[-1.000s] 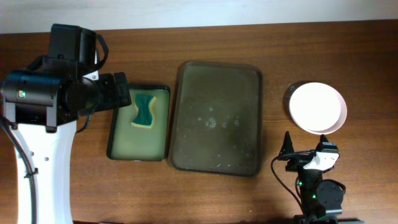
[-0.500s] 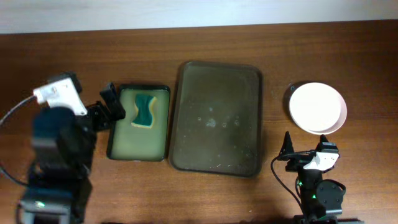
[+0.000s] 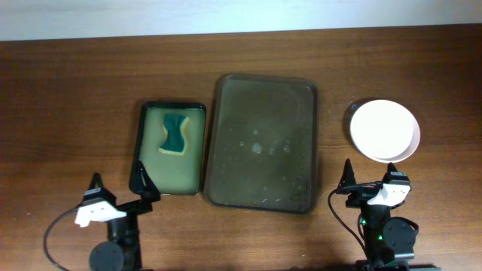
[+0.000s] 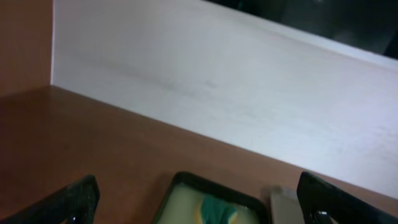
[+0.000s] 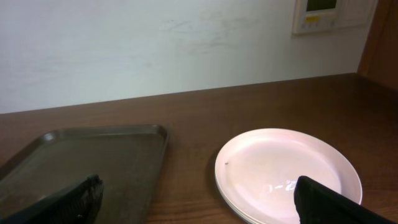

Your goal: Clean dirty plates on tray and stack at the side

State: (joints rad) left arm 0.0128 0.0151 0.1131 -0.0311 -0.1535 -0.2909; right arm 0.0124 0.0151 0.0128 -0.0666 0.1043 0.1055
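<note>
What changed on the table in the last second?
The left gripper pulled back from beside the small tray to the near edge of the table, open and holding nothing. The sponge stayed in the small tray, the plates stayed stacked right of the large tray, and the right gripper stayed parked, open.

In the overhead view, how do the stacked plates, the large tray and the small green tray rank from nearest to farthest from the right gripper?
From the right gripper:
1. plates, just beyond it, on the right.
2. large tray, to its left, mid-table.
3. small green tray, farthest left.
</note>
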